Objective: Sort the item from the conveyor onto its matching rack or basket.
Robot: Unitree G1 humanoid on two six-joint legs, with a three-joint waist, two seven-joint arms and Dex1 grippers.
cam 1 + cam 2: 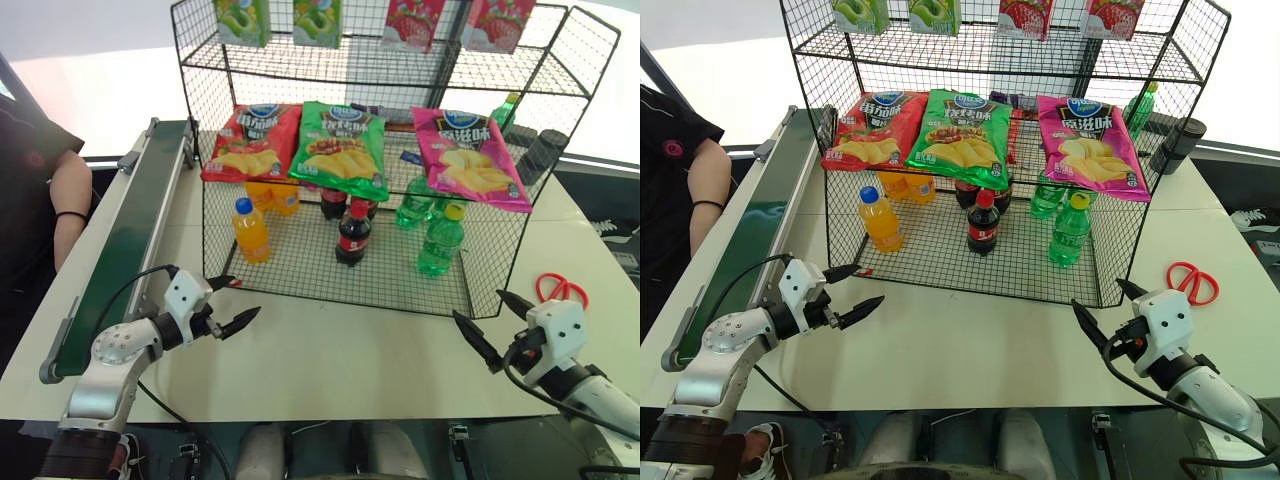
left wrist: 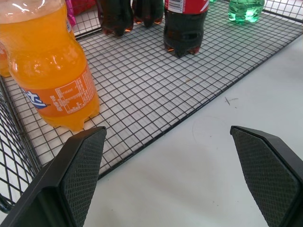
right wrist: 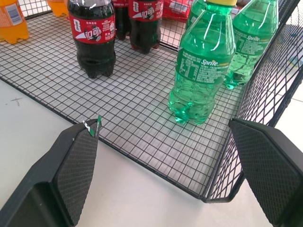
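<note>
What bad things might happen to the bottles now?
The green soda bottle already stands in the bottom basket, near the cola bottle. If the open right gripper pushes forward, it might knock that green bottle over. The open left gripper sits close to the orange drink bottle and might bump it.

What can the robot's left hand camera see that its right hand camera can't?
The left wrist view puts a big orange drink bottle close up, standing on the wire basket floor just past the left gripper, whose fingers are wide open. The right wrist view instead has a green soda bottle with a yellow cap close up, a second green one behind it, and the right gripper, also open and empty. Both views share the basket's grid floor, a dark cola bottle with a red label, and the white table.
</note>
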